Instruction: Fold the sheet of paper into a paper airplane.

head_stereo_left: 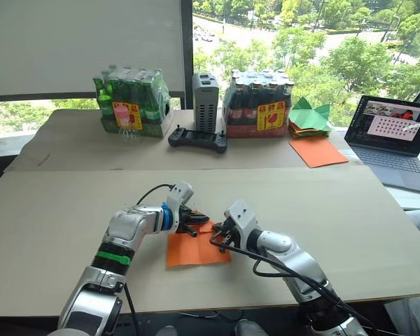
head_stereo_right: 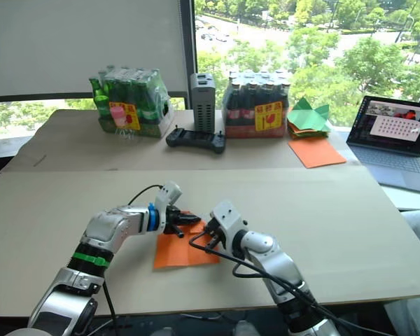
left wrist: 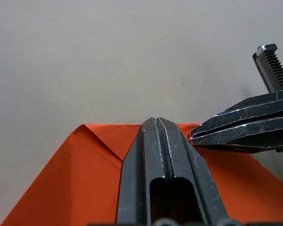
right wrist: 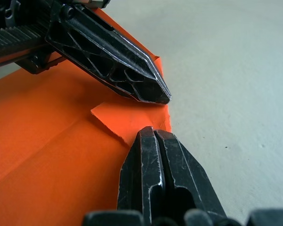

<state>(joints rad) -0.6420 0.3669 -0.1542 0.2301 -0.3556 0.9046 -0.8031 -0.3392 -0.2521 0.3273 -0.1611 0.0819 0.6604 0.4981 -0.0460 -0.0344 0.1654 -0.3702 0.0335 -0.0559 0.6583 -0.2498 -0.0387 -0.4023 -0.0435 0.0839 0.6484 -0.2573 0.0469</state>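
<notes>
Creased orange sheet of paper (head_stereo_left: 196, 248), flat.

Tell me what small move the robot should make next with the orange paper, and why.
Probably slide the shut left gripper along the folded corner to press its crease flat. The sheet of paper lies on the table with one far corner turned over, and both shut grippers, the right gripper too, sit at that edge.

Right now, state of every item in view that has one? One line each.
sheet of paper: flat on the table, one far corner folded over, not yet an airplane
left gripper: shut, tips on the sheet's far edge
right gripper: shut, tips at the folded corner
laptop: open, screen on
bottle packs: upright, wrapped
green paper pieces: stacked
</notes>
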